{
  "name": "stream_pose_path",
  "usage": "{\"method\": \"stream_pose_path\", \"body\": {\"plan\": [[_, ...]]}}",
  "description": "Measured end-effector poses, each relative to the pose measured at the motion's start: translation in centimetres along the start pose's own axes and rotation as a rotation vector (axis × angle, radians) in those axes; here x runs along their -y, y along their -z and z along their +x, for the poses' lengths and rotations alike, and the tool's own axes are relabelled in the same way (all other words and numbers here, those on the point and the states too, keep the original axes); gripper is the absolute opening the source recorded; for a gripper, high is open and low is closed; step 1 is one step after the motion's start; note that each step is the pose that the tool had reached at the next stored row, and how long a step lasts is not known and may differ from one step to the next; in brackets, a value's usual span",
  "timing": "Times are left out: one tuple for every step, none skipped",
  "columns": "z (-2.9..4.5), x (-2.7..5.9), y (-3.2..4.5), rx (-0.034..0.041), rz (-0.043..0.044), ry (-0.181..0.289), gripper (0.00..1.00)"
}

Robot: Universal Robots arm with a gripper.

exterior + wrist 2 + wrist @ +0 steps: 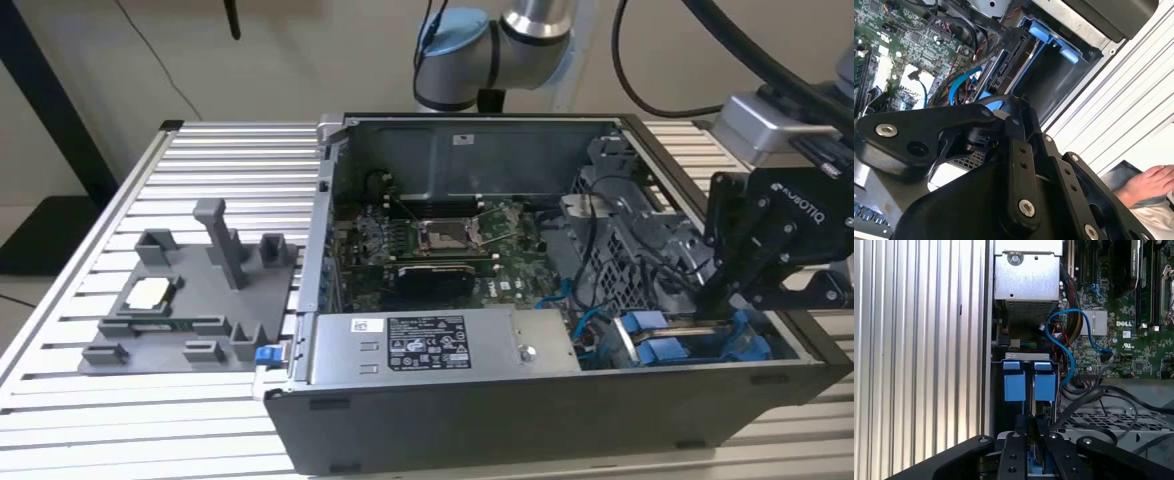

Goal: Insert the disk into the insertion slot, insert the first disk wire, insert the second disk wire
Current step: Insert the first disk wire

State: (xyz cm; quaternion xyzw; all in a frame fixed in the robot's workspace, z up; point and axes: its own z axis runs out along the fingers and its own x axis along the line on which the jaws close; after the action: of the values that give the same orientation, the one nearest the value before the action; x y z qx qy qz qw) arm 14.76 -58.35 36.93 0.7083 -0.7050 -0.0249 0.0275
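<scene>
The disk [1005, 69], standing on edge in its blue carrier, sits in the corner slot of the open computer case [534, 420]. It lies directly ahead of my fingers [1015, 450], with its long axis running straight away from their tips, down into the slot. The fingers appear clamped on the plug end of a black cable, at the disk's near end. A blue cable [1066, 347] loops just beyond. The case rests on a ribbed surface [80, 420].

A robotics lab bench — slatted aluminium table [80, 420], opened computer case [534, 420], grey jig plate [180, 345], robot arm [494, 45]
</scene>
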Motion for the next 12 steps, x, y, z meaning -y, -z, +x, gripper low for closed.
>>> {"method": "stream_pose_path", "body": {"plan": [[0.00,0.03,0.00,0.0000,0.0000,0.000,0.19],[0.00,0.03,-0.01,0.0001,0.0000,0.001,0.19],[0.00,0.03,-0.01,0.0001,0.0000,0.001,0.19],[0.00,0.03,0.00,0.0000,0.0000,0.001,0.19],[0.00,0.03,-0.01,0.0001,0.0000,0.001,0.19],[0.00,0.03,-0.01,0.0001,0.0000,0.001,0.19],[0.00,0.03,-0.01,0.0001,0.0000,0.001,0.19],[0.00,0.03,-0.01,0.0001,0.0000,0.001,0.19],[0.00,0.05,-0.02,0.0000,0.0000,0.001,0.19],[0.01,0.08,-0.05,0.0001,0.0000,0.001,0.19],[0.00,0.12,-0.11,0.0003,0.0000,0.001,0.19],[0.00,0.13,-0.17,0.0002,0.0006,0.001,0.19]]}}
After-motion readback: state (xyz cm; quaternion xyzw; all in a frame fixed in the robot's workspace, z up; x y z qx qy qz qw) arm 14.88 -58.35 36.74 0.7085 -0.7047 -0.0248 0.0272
